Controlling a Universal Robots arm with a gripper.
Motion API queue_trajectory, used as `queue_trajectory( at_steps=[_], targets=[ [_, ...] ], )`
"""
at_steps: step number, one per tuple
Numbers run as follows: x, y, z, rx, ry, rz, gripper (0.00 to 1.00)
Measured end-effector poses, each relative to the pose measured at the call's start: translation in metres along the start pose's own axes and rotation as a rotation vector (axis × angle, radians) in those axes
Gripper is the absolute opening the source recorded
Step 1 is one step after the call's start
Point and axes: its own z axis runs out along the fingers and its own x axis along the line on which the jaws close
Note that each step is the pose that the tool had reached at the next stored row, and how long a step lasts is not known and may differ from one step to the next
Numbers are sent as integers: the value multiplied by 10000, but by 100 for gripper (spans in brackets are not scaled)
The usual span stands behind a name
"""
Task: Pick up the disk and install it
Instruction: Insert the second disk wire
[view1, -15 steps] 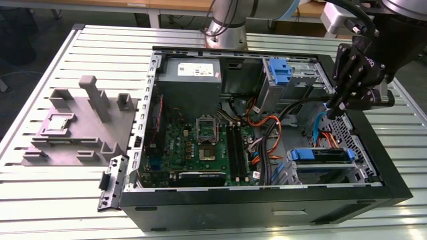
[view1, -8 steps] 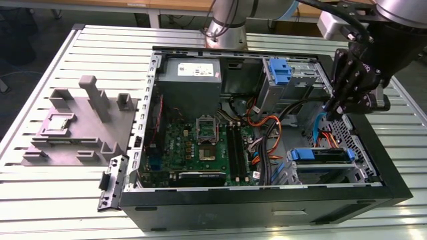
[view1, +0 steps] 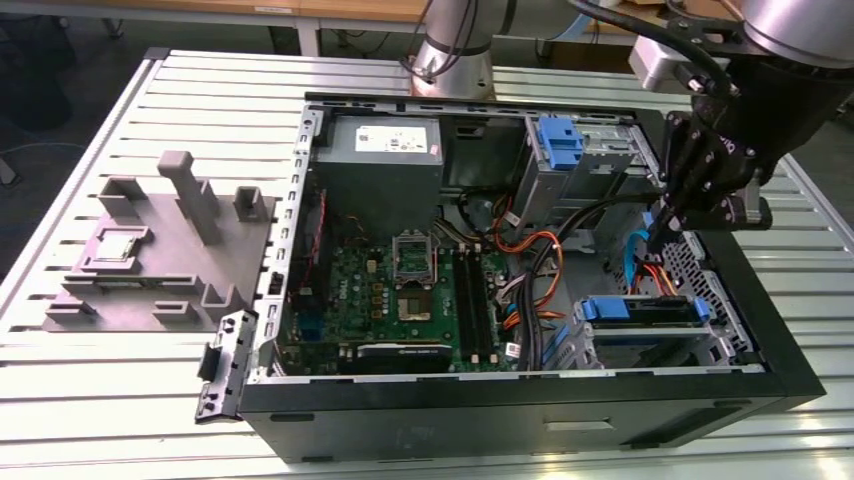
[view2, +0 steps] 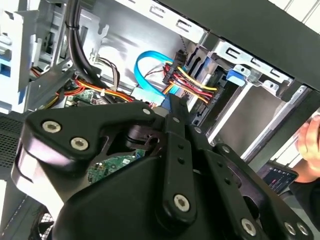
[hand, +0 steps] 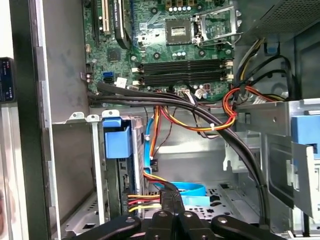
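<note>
Fingertips (hand: 167, 202) of black two-finger gripper (view1: 663, 228) pressed together, pinching nothing, poised among red-yellow power cables (hand: 142, 200) near flat silver-grey metal disk with bright blue plastic side rails (view1: 641, 312). Seated in grey metal drive cage (view1: 727, 345) of black computer case (view1: 534, 415), exterior view's right. Probably stiff, fairly heavy, shock-sensitive; best taken by blue rails, clear of connectors. Label print unreadable.

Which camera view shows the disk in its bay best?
The exterior view: the disk lies whole in the lower bay with its blue rail on top, below the hand. In the first wrist view it stands edge-on; the second wrist view catches its blue corner.
</note>
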Motion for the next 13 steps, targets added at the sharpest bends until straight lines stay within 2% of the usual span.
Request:
queue_trajectory(
  at_steps=[2,3,4,6,7,9,12,13],
  targets=[
    [0,0,6,7,79,-3,10],
    [0,0,6,13,154,-4,10],
    [0,0,7,22,257,-6,10],
    [0,0,9,44,527,-13,11],
    [0,0,12,56,666,-16,18],
    [0,1,20,72,870,-21,18],
    [-1,1,39,90,1074,-27,18],
    [-1,1,44,91,1093,-27,18]
  ],
)
